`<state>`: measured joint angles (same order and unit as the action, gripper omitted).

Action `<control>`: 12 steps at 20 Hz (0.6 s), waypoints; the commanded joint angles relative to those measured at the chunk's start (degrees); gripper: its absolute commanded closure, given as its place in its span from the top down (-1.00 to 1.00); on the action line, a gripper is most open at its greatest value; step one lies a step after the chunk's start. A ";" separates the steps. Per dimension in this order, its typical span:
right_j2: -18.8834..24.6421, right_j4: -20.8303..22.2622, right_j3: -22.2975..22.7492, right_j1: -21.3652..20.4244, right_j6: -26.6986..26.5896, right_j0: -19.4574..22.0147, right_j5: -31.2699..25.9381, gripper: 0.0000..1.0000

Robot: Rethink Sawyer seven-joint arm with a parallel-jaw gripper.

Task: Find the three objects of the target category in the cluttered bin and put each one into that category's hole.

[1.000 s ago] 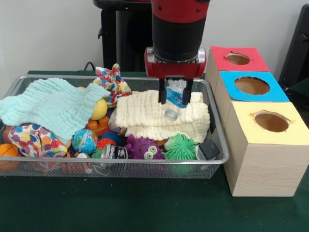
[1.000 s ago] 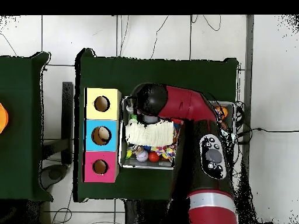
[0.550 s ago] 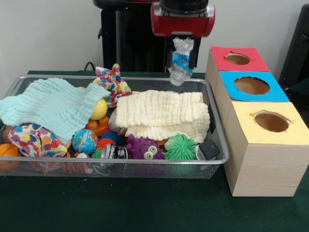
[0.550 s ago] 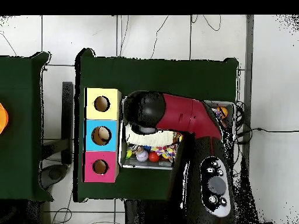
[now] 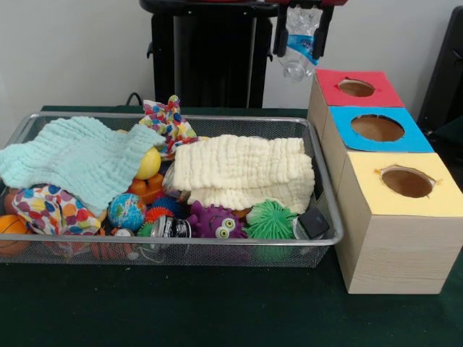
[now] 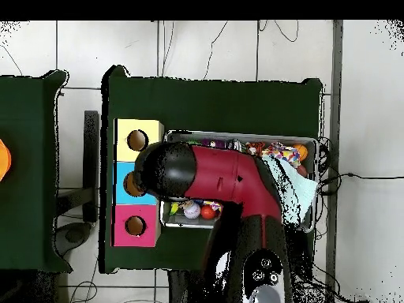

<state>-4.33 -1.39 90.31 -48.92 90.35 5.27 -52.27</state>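
My gripper hangs at the top of the front view, shut on a crumpled clear plastic bottle with a blue label. It holds the bottle high above the wire bin's far right corner, just left of the red-topped box. Beside that box stand the blue-topped box and the yellow-topped box, each with a round hole. In the overhead view the arm covers the gripper, the bottle and most of the blue box; the yellow box and red box show.
The bin holds a cream cloth, a mint cloth, a spotted cloth, a purple monster toy, a green spiky ball, a globe ball, a yellow ball and a black block.
The gripper rose off the cream cloth with the bottle in its grasp and moved right toward the boxes. In the overhead view the arm swung over the blue box.
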 commanded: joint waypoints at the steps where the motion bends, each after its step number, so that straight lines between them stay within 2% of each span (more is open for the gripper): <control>1: -1.41 -2.90 8.45 0.05 17.06 -1.62 -0.35 -1.00; 12: -4.38 -5.51 12.73 1.76 22.66 -7.73 7.17 -1.00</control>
<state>-7.61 -4.97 94.82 -49.37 94.66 -0.76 -50.26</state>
